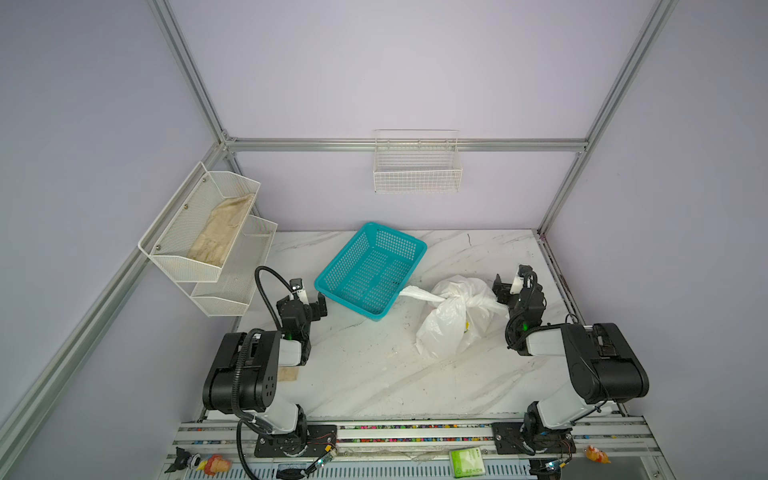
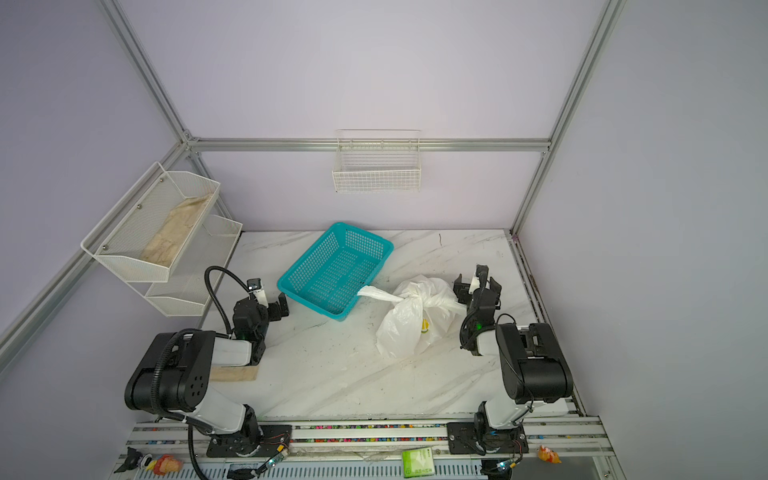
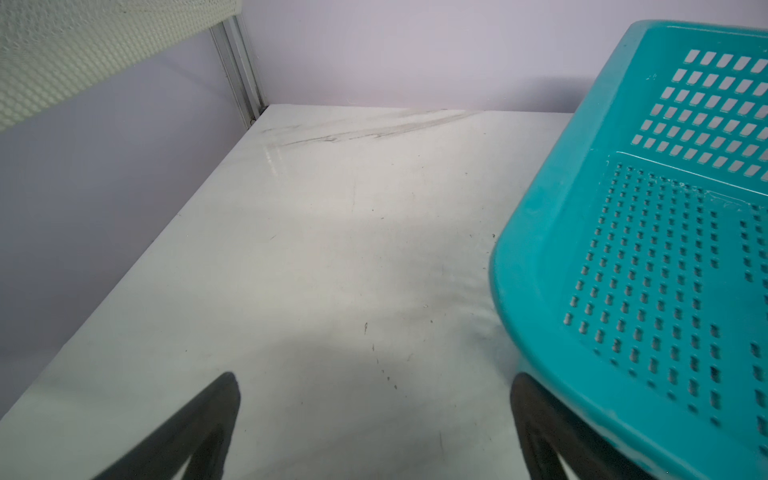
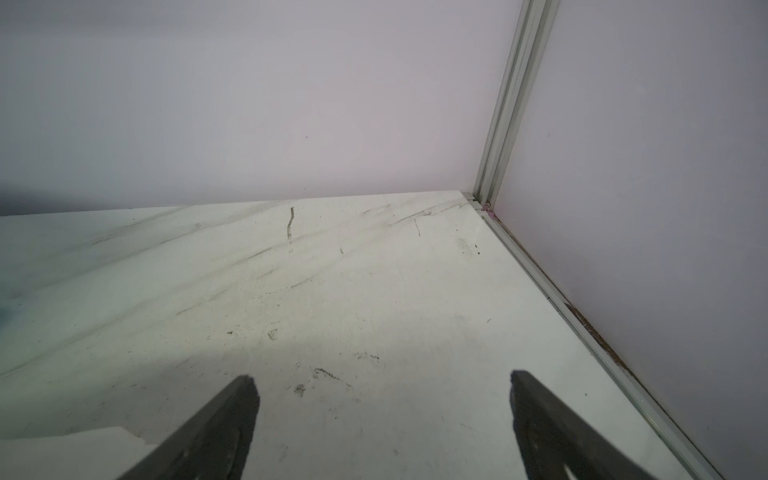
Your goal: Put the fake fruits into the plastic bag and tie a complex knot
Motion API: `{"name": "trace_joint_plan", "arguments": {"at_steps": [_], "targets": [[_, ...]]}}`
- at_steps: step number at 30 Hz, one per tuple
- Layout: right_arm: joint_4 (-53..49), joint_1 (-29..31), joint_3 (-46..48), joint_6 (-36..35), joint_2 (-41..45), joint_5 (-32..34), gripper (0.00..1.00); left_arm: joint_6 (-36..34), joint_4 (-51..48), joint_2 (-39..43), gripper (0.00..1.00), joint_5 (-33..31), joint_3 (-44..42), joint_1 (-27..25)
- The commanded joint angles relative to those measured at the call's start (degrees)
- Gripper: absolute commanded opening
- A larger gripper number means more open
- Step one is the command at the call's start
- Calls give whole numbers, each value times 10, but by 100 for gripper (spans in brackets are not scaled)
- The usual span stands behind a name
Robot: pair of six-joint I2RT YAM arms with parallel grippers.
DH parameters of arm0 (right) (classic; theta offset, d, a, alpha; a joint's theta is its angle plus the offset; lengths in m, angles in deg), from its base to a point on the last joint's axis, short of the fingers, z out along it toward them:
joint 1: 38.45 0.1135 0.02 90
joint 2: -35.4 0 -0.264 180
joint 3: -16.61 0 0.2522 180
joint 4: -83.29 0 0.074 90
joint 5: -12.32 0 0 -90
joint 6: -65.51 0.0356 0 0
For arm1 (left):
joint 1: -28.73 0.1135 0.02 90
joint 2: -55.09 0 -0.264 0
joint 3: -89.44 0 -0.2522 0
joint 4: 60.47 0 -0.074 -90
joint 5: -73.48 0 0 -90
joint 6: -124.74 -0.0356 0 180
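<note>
left gripper [image 1: 312, 297] [image 3: 376, 382]: jaws spread wide, nothing between them. it sits low over the table [image 1: 353, 374], at the near left corner of the teal basket [image 1: 370, 270]. in the left wrist view one dark fingertip [image 3: 524, 388] lies right against the underside of the basket [image 3: 644, 249] rim; contact cannot be confirmed. the other fingertip is over bare table surface.

right gripper [image 1: 515, 282] [image 4: 380, 382]: jaws spread wide, nothing between them. it points toward the rear right corner of the table. the right wrist view shows only marbled surface and wall between the fingers.

plastic bag [image 1: 453, 320] [image 2: 415, 320]: lies on the table between the two arms, nearer the right arm, just right of the teal basket [image 2: 334, 270]. neither gripper holds it. its neck is gathered into a twisted bunch [image 1: 446, 297] at the far end. one white tail [image 1: 415, 293] runs left from the bunch and reaches the near right edge of the basket. a second tail [image 1: 492, 309] runs right, toward the right arm's wrist. a yellow-green patch [image 1: 467, 326] shows through the film in both top views; the contents cannot be identified.

surroundings: a white wire basket [image 1: 417, 166] hangs on the rear wall. a white mesh shelf [image 1: 199, 232] on the left wall holds beige fabric [image 1: 222, 235].
</note>
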Motion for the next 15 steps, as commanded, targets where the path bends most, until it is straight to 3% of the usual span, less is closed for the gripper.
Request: {"name": "trace_joint_plan", "arguments": {"at_steps": [1, 11, 15], "targets": [[63, -2, 15, -11, 17, -19, 96, -8, 44, 6, 100, 8, -4, 1], [137, 0, 76, -24, 52, -68, 95, -10, 44, 7, 100, 4, -5, -1], [72, -5, 47, 16, 56, -52, 97, -12, 44, 6, 100, -1, -4, -3]]}}
